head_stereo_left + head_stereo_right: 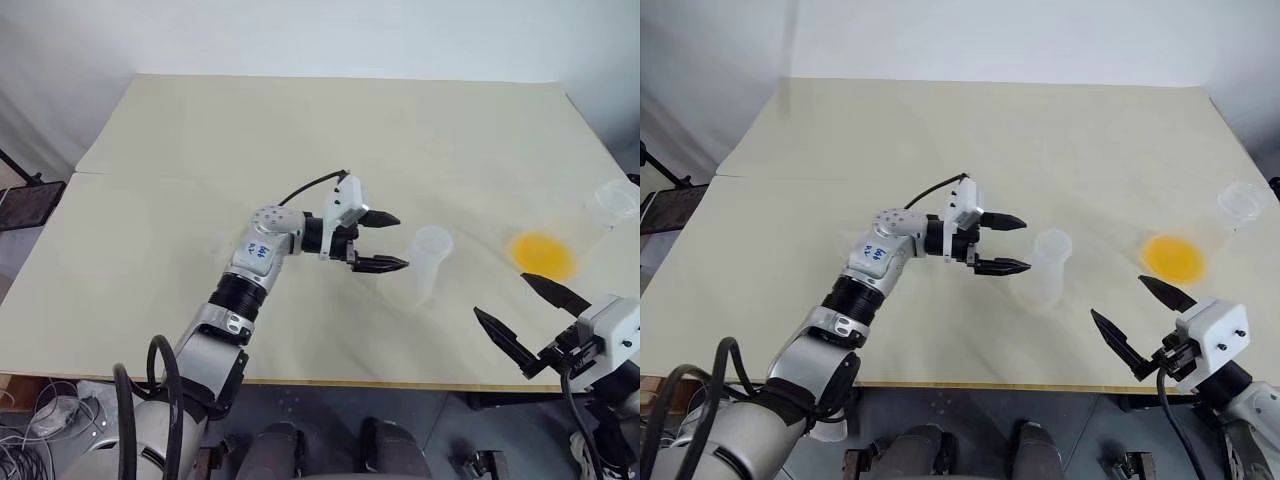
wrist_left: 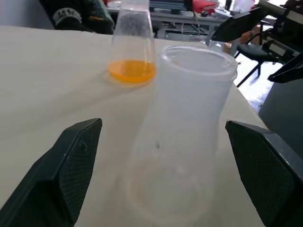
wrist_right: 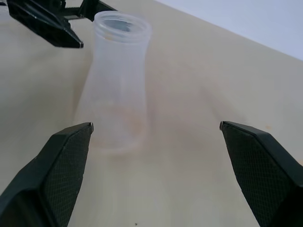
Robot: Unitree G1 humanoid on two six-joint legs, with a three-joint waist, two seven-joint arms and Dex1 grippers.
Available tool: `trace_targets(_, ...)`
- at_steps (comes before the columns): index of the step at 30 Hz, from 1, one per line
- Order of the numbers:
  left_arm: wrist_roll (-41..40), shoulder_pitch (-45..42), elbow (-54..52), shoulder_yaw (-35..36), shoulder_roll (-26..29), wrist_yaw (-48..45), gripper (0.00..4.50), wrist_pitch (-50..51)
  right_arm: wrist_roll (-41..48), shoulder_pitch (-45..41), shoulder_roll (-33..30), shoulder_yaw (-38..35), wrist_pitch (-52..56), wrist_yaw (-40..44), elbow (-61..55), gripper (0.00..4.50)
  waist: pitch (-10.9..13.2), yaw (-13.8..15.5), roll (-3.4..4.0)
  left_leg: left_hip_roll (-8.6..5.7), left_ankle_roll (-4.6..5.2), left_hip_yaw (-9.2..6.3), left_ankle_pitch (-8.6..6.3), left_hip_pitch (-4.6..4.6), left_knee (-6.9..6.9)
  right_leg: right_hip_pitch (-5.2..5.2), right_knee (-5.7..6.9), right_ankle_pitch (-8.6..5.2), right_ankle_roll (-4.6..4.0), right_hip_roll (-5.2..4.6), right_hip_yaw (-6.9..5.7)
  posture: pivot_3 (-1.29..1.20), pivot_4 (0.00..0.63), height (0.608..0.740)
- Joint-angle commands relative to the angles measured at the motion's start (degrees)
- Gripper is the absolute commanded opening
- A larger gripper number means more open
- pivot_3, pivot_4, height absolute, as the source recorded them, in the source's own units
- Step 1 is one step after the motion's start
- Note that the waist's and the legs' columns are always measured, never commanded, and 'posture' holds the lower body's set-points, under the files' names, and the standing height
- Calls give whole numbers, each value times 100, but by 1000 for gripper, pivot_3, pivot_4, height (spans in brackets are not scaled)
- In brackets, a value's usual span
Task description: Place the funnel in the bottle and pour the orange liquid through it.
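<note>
Head views: bottle upright mid-table; left gripper spread wide just beside it, gripping nothing; right gripper likewise agape near the front edge; orange liquid in a clear flask further right; the flask's mouth near the right edge.

Left wrist view: bottle framed between parted fingers.

Right wrist view: bottle ahead, untouched.

Risk: light, empty bottle easily tipped by a careless sideways brush.

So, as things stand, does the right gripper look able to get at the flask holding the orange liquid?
Probably yes. The right gripper is open, and the flask with the orange liquid stands just beyond its fingertips on bare table; nothing lies between them. The bottle stands off to the side.
</note>
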Motion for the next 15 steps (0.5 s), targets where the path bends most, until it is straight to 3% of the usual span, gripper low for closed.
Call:
trace_targets(1,-144,-95,-376,225,305,-93,4438,83,135,-41,-161,-233,9,119,-38,4500,0,-10,0,0,0,0,0,0,0,-1,1,0,0,0,0,0,150,740)
trace_targets(10,-350,-88,-719,1031,1189,578,4438,487,210,-321,-417,-138,52,415,282,4500,0,0,0,1,-1,-4,0,4,3,0,11,1,2,-2,0,0,150,740)
trace_targets(15,-595,705,-2128,1458,1566,1096,4438,1073,212,-848,-573,143,121,597,648,4500,0,-42,1,-1,-1,-14,-1,6,4,1,15,6,10,-2,5,0,150,740)
